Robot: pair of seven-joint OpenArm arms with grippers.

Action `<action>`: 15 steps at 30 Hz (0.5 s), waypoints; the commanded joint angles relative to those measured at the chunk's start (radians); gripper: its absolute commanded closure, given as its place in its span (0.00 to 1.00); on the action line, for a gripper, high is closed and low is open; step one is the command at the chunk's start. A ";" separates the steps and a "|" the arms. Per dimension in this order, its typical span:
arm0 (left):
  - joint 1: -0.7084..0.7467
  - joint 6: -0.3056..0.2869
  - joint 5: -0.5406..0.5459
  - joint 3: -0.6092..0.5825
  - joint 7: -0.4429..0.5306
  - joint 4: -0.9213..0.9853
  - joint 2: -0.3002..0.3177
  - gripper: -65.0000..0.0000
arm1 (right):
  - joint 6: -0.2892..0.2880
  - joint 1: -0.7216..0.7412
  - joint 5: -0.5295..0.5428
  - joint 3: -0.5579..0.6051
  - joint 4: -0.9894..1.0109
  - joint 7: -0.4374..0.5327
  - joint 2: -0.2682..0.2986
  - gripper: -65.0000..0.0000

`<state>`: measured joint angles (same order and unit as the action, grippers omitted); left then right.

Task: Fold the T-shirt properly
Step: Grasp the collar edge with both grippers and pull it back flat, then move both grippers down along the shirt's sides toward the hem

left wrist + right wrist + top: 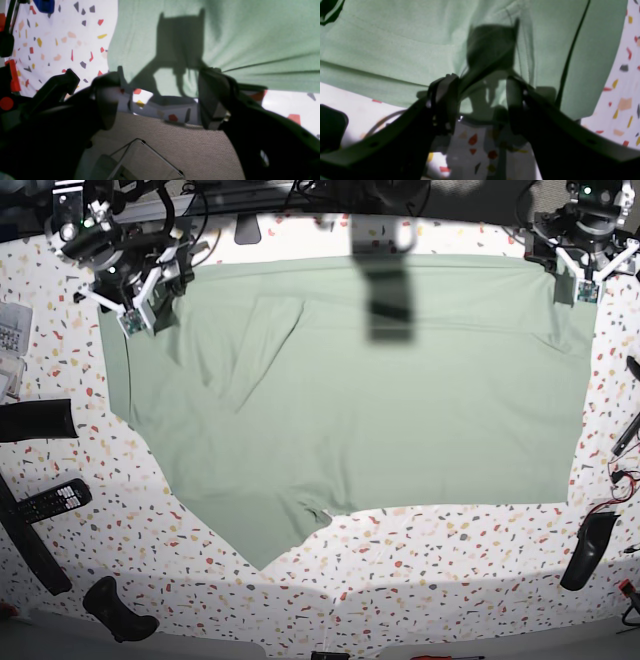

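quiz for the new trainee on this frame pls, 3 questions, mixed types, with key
1. True or false: the T-shirt is already folded into a small square.
2. Which tool sits at the shirt's corner on the base view's right: A) left tool B) right tool?
3. Fill in: in the left wrist view, the jaws of the left tool stand ____.

Key:
1. False. It lies spread wide on the speckled table.
2. A.
3. Open, with the cloth edge and table showing between them.
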<state>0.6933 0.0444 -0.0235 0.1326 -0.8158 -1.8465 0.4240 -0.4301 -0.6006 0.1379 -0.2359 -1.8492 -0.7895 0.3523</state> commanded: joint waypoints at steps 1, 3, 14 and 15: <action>0.039 -0.006 -0.029 0.002 -0.170 0.019 0.003 0.31 | 0.003 -0.021 -0.026 -0.006 -0.008 -0.041 0.013 0.55; 0.048 -0.006 -0.030 0.002 -0.181 0.005 0.003 0.31 | 0.004 -0.031 -0.022 -0.006 -0.018 -0.037 0.012 0.55; 0.082 0.039 -0.079 0.002 -0.141 -0.086 0.003 0.31 | 0.004 -0.032 0.072 -0.006 -0.054 -0.025 0.010 0.55; 0.082 0.039 -0.089 0.002 -0.138 -0.086 0.003 0.31 | 0.004 -0.032 0.072 -0.006 -0.054 -0.034 0.010 0.55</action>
<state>0.7692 0.0753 -0.1005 0.1257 -0.9642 -1.9137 0.4156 -0.4267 -0.6273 0.2146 -0.2367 -1.8877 -0.8093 0.3515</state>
